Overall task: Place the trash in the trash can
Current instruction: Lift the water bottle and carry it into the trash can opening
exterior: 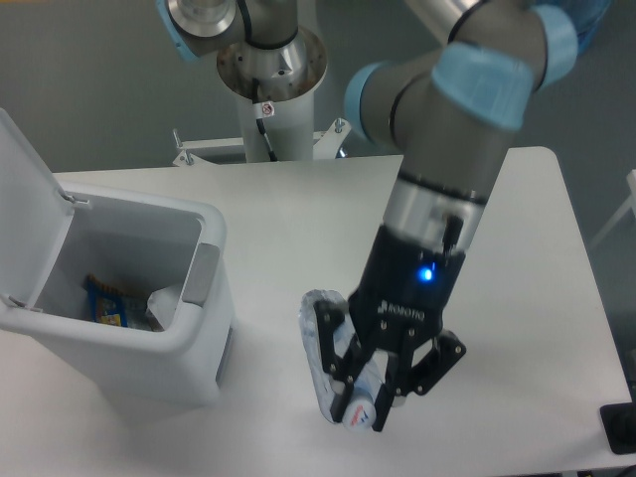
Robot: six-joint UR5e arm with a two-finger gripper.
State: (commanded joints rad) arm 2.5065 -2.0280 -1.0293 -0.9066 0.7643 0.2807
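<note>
A crushed clear plastic bottle (323, 350) with a white cap and a red-marked label hangs above the table, held near its cap end by my gripper (366, 392), which is shut on it. The bottle's body sticks out up and to the left of the fingers. The trash can (189, 343) is a large white bin at the left, its hinged lid (25, 199) flipped up and open, with a grey panel (201, 272) on its right side. The gripper is to the right of the bin and raised towards the camera. No crumpled wrapper shows on the table.
Inside the bin lie a blue packet (105, 300) and a pale crumpled piece (164, 301). The arm's base column (271, 89) stands behind the table. A black object (621, 427) sits at the table's front right corner. A blue bag (556, 30) lies on the floor at top right.
</note>
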